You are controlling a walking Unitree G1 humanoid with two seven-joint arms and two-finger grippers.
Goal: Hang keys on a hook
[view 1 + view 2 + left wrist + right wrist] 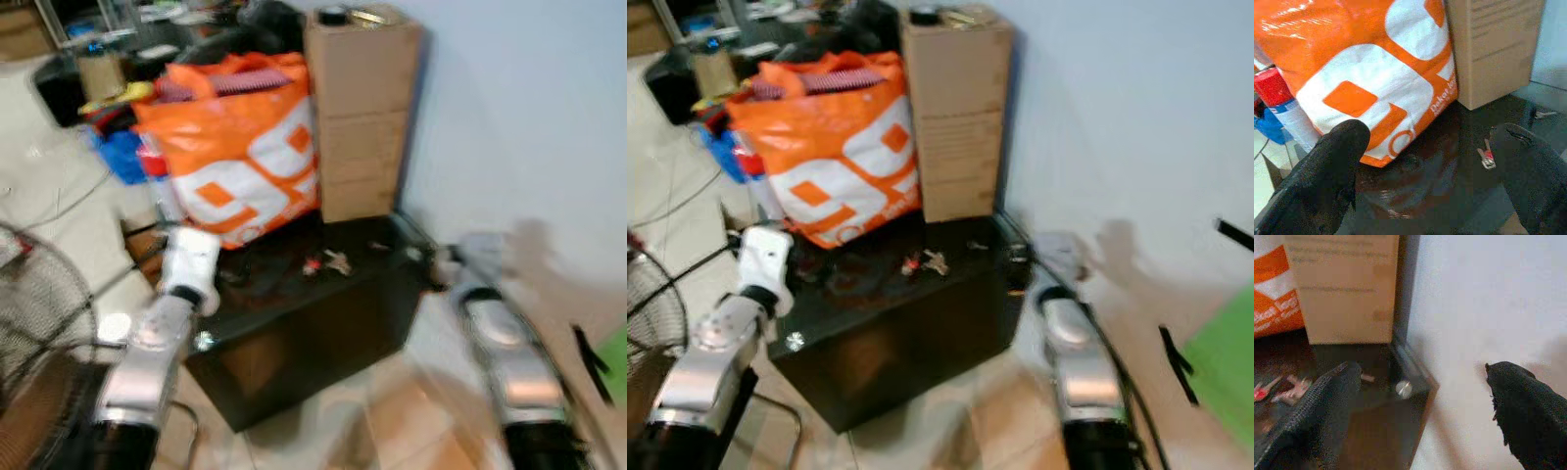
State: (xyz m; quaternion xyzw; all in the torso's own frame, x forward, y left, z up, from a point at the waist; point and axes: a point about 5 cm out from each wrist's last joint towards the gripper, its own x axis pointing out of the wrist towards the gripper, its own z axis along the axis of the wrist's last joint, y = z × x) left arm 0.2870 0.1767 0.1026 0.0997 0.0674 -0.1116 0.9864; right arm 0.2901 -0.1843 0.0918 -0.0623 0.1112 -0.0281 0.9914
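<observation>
**Both grippers open near the black table, keys lying on top**

The left gripper point(1425, 161) stands wide open, its two black fingers point(1327, 176) spread well apart with nothing between them. It hangs at the near left corner of the black table point(323, 323), pointing toward the far right across the glossy top. The right gripper point(1420, 416) is also spread wide and holds nothing; it sits at the right end of the table, one finger over the dark top and the other over the pale wall point(1488, 298).

The keys point(328, 262) lie flat on the table top, roughly in the middle, between the two grippers and apart from both. A small red piece shows among the metal. In the left wrist view the keys point(1487, 155) lie just beside the right-hand finger; in the right wrist view the keys point(1290, 387) lie close to the left-hand finger.

On the far left part of the table stands an orange and white bag point(240, 147), and touching it on the right is a tall cardboard box point(361, 108) against the wall. A red-capped spray can point(1281, 103) stands left of the bag. At the near left of the scene is a round fan grille point(39, 323). On the wall at the far right is a green sheet point(1220, 362)
</observation>
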